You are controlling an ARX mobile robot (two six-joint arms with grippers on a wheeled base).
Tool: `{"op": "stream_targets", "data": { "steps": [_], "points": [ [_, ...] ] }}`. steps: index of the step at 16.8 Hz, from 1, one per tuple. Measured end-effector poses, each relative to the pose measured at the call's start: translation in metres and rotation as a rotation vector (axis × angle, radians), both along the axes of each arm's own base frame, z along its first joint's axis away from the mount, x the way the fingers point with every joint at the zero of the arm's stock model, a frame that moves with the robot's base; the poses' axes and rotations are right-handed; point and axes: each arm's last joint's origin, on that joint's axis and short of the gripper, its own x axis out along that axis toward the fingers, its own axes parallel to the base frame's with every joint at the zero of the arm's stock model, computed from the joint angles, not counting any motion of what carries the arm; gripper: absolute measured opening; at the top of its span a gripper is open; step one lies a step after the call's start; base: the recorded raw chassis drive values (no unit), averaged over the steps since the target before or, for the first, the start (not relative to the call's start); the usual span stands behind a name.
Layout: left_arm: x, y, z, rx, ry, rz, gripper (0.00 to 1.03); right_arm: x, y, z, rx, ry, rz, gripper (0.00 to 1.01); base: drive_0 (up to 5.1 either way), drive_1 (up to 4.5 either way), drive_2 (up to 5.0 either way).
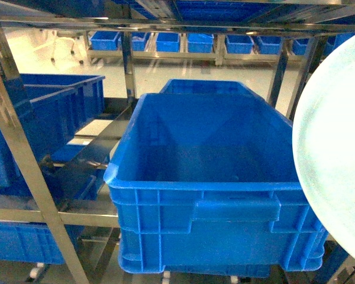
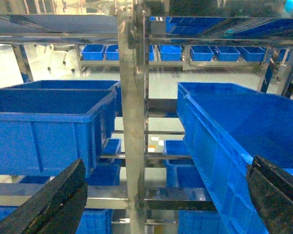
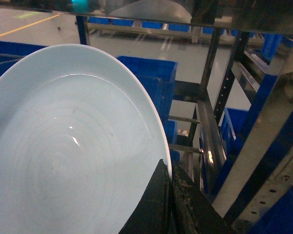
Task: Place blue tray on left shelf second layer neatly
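The blue tray (image 1: pixel 334 148), a pale glossy oval dish, stands on edge at the right border of the head view. In the right wrist view the blue tray (image 3: pixel 73 146) fills the left half, and my right gripper (image 3: pixel 170 195) is shut on its rim, one finger on each face. My left gripper (image 2: pixel 161 200) is open with nothing between its black fingers (image 2: pixel 49 204); it faces a steel post (image 2: pixel 134 122). The left shelf (image 1: pixel 23 171) rises at the left of the head view, with a shiny steel tier (image 1: pixel 86 157) behind its front post. Neither gripper shows in the head view.
A large deep-blue crate (image 1: pixel 207 177) sits straight ahead on the right rack. Other blue crates (image 1: pixel 53 106) stand on the left shelf. The left wrist view has a crate (image 2: pixel 44 126) left of the post and another crate (image 2: pixel 234 131) right of it.
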Motion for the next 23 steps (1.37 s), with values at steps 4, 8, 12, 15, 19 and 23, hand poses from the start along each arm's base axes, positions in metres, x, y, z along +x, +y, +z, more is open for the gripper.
{"op": "stream_targets", "data": {
  "steps": [4,8,12,15,19,23],
  "points": [
    [0.000,0.000,0.000,0.000,-0.002,-0.001,0.98,0.000,0.000,0.000,0.000,0.003,-0.005,0.02,0.0,0.00,0.0],
    [0.000,0.000,0.000,0.000,-0.002,-0.001,0.98,0.002,-0.004,-0.007,0.062,0.083,-0.004,0.02,0.0,0.00,0.0],
    [0.000,0.000,0.000,0.000,-0.002,-0.003,0.98,0.019,0.001,-0.013,0.160,0.154,0.000,0.02,0.0,0.00,0.0],
    [0.000,0.000,0.000,0.000,-0.002,-0.003,0.98,0.030,0.009,-0.014,0.190,0.175,0.037,0.02,0.0,0.00,0.0],
    [0.000,0.000,0.000,0.000,-0.002,-0.003,0.98,0.058,0.020,-0.019,0.271,0.269,0.073,0.02,0.0,0.00,0.0],
    [0.000,0.000,0.000,0.000,-0.002,-0.003,0.98,0.090,0.020,-0.030,0.346,0.329,0.041,0.02,0.0,0.00,0.0]
  ]
}}
